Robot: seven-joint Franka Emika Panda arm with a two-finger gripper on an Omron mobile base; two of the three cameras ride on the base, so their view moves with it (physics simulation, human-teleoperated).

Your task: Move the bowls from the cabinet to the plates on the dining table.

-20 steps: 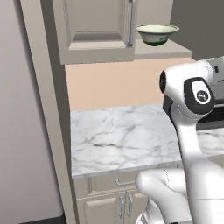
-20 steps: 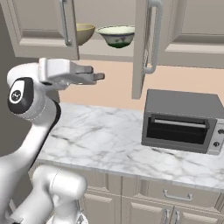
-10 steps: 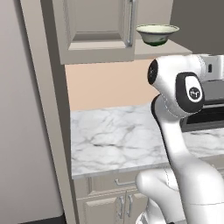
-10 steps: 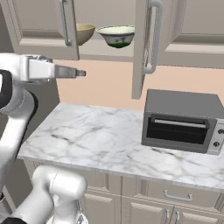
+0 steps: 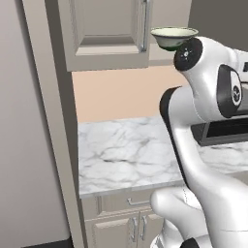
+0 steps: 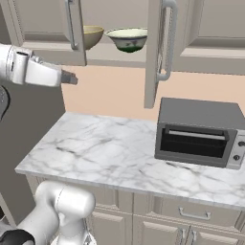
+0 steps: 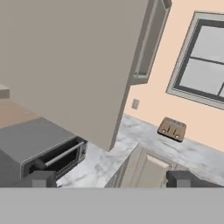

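Note:
Two bowls stand on the bottom shelf of the open cabinet [image 6: 43, 19]: a cream one [image 6: 92, 35] partly behind the left door, and a pale one with a dark green base [image 6: 127, 38] in the gap between the doors. From the left base view that second bowl [image 5: 172, 36] shows beside the cabinet door [image 5: 106, 34]. My gripper [image 6: 70, 78] hangs below and left of the bowls, under the left door. It is open and holds nothing. In the hand view its fingertips [image 7: 41, 178] stand wide apart. The plates and the dining table are out of view.
A grey toaster oven [image 6: 198, 131] sits on the marble counter [image 6: 100, 153] at the right. The right cabinet door [image 6: 160, 52] swings out over it with a long bar handle. The hand view looks past a door [image 7: 74, 65] to a window [image 7: 205, 61] and a toaster [image 7: 172, 128].
My arm has swung to the left in the right base view, carrying the gripper away from below the bowls toward the left door. The gripper stays open. The bowls have not moved.

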